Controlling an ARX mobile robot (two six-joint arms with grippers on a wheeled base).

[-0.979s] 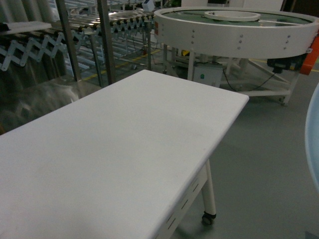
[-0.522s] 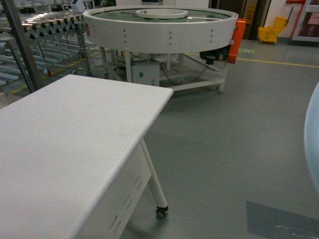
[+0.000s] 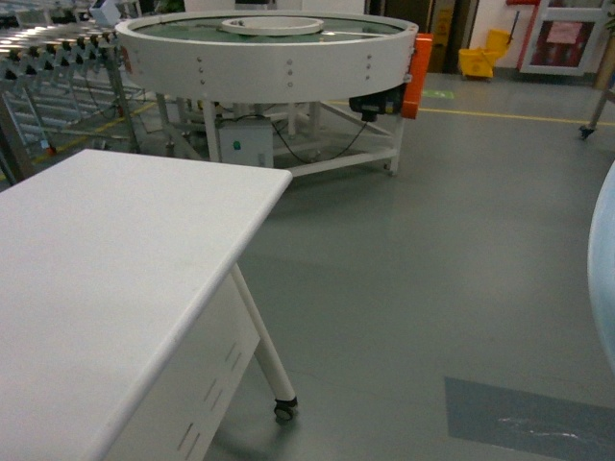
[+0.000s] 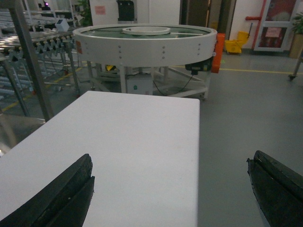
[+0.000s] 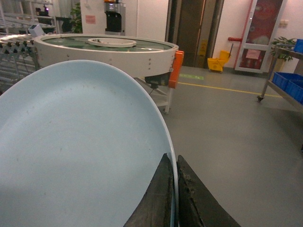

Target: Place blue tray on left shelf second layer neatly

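The pale blue tray (image 5: 80,156) fills the left of the right wrist view, held up in the air, its rim pinched between the black fingers of my right gripper (image 5: 173,163), which is shut on it. In the head view only a curved edge of the blue tray (image 3: 603,269) shows at the far right; the right gripper itself is out of that view. My left gripper (image 4: 170,165) hangs wide open over the white table (image 4: 132,142), nothing between its fingers. The left shelf second layer is out of view.
A white table (image 3: 106,259) on castors fills the lower left. Behind it stands a round white conveyor table (image 3: 269,48) on a frame, with a roller conveyor (image 3: 48,38) at far left. Grey floor spreads to the right; a yellow mop bucket (image 3: 483,56) stands at the back.
The head view has swung to the right: the table and the round conveyor slid left, the steel posts left the view, and more open floor shows. The tray edge stays at the right.
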